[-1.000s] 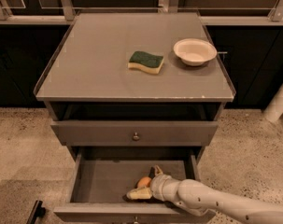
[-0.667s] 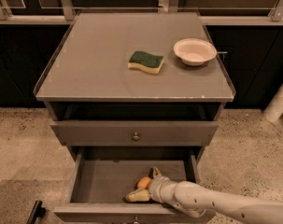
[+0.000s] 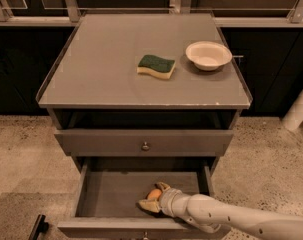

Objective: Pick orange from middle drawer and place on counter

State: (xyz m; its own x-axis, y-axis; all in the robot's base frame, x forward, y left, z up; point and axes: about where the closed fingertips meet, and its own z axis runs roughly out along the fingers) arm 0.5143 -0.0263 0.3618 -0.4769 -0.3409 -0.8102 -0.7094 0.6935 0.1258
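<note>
- The gripper (image 3: 155,197) is low inside the open middle drawer (image 3: 111,191).
- Its fingers stand apart, one on each side of the orange (image 3: 154,194).

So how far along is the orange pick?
Done: drawer open, gripper inside, at the orange. In hand: the grasp; orange down in the drawer, not lifted. Left: lift it out, set it on the counter near sponge and bowl.
</note>
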